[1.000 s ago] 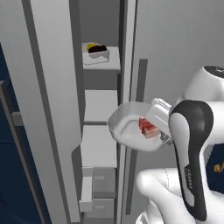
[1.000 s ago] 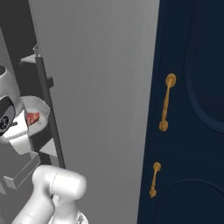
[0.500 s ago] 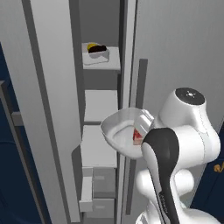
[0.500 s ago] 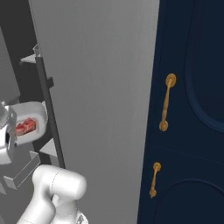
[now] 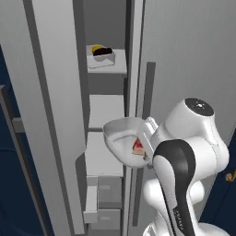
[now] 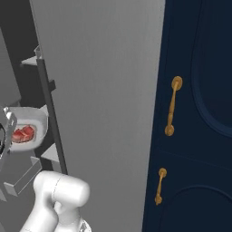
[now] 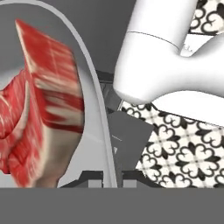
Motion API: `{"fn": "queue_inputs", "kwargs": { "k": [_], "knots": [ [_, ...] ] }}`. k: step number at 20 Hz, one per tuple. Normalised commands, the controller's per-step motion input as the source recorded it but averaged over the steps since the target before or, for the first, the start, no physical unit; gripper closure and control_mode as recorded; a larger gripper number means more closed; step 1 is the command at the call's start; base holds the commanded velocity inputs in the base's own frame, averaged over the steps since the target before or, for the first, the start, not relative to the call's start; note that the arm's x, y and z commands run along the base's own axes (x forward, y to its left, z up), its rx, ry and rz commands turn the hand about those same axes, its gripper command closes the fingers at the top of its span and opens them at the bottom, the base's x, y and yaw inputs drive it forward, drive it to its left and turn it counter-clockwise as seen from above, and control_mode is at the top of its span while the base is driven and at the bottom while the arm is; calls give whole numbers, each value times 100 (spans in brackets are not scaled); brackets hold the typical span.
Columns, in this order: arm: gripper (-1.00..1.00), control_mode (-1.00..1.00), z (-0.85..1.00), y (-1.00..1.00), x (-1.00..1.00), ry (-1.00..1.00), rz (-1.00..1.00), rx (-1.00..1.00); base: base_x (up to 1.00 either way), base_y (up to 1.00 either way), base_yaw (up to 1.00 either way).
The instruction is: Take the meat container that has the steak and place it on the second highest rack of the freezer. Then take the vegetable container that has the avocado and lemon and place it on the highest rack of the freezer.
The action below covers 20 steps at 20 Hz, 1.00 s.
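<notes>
My gripper (image 5: 147, 138) is shut on the rim of the white meat container (image 5: 120, 142), which holds the red steak (image 5: 138, 148). The dish hangs tilted just in front of the open freezer (image 5: 107, 92), level with the gap under the second shelf board from the top of the view (image 5: 107, 113). The right base view has the container (image 6: 38, 118) and steak (image 6: 22, 134) at its left edge. Close up, the steak (image 7: 43, 105) lies against the container's wall (image 7: 94, 83), with the rim between my fingertips (image 7: 111, 183). The vegetable container (image 5: 101, 59) with lemon (image 5: 96, 49) and avocado (image 5: 104, 51) sits on the uppermost board in view (image 5: 118, 66).
A third board (image 5: 103, 156) and grey drawers (image 5: 109, 193) lie below. The closed grey fridge door (image 6: 104, 90) stands right of the dish, its edge close to my arm. A navy cabinet with gold handles (image 6: 172, 106) is further right. The left door panel (image 5: 50, 115) flanks the opening.
The meat container has moved left, toward the freezer opening, and tipped further. My arm's elbow has swung round in front of the left base camera.
</notes>
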Motion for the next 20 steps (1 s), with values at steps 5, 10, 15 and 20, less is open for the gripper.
{"fn": "queue_inputs", "kwargs": {
  "k": [5, 10, 15, 20],
  "knots": [
    [100, -100, -32, 43, 4, 0, -12, 14, 0, 0, 0],
    [100, -100, -52, 12, 19, 1, -14, 15, 0, 0, 0],
    [100, -100, -46, 0, 11, -1, -10, 22, 0, 0, 0],
    [100, -100, -27, 13, 15, -17, -7, 10, 0, 0, 0]
  ]
}}
